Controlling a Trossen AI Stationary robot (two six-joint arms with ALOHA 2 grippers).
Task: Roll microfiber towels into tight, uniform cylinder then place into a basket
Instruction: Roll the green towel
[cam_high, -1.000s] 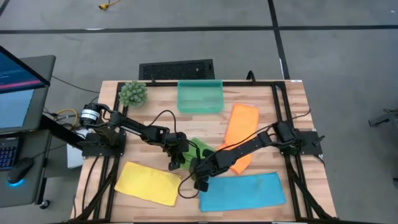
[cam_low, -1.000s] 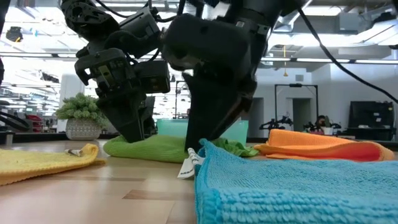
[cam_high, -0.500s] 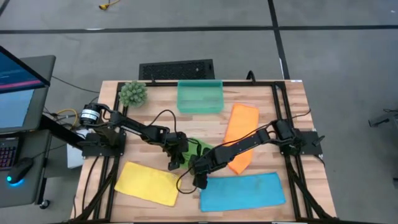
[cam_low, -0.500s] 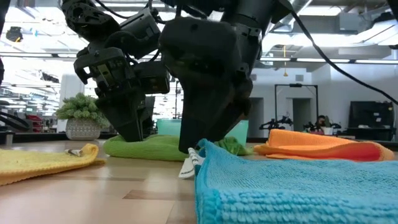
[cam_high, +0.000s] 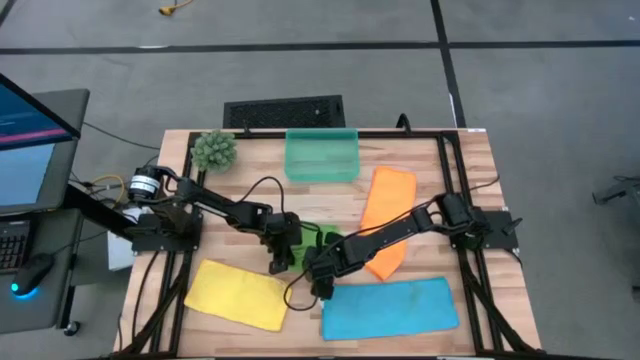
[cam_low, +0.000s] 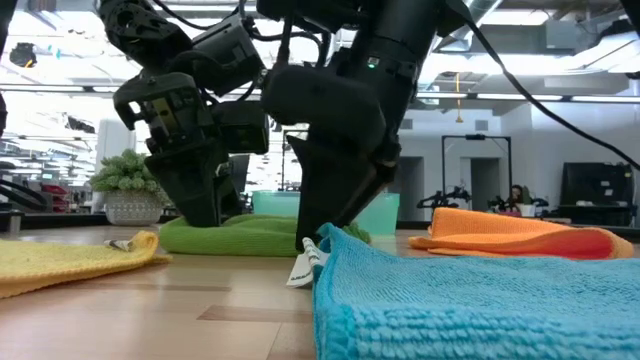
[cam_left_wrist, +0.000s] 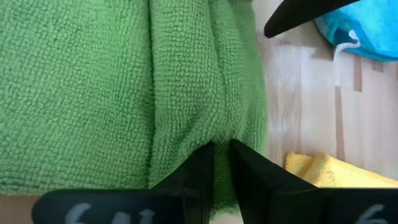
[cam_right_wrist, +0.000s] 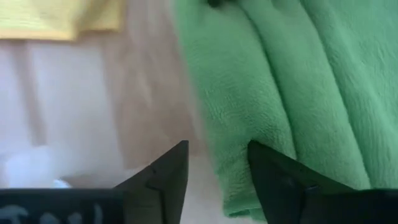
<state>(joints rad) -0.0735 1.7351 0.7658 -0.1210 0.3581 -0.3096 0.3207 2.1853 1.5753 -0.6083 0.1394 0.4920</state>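
Right gripper (cam_high: 322, 290) shifted slightly toward the far edge along green towel (cam_high: 312, 240) at table centre, jaws apart, empty. Left gripper (cam_left_wrist: 221, 163) pinches a towel fold, jaws narrow. Risk: right closes on bare wood, roll loosens. Basket (cam_high: 321, 157) far.

Basket (cam_high: 321, 156) at the table's (cam_high: 250, 210) far edge; plant ball (cam_high: 214, 150) apparently left of it

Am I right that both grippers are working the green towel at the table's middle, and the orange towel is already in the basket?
Not quite. The orange towel lies flat on the table beside the basket, as the high view shows. The rest holds.
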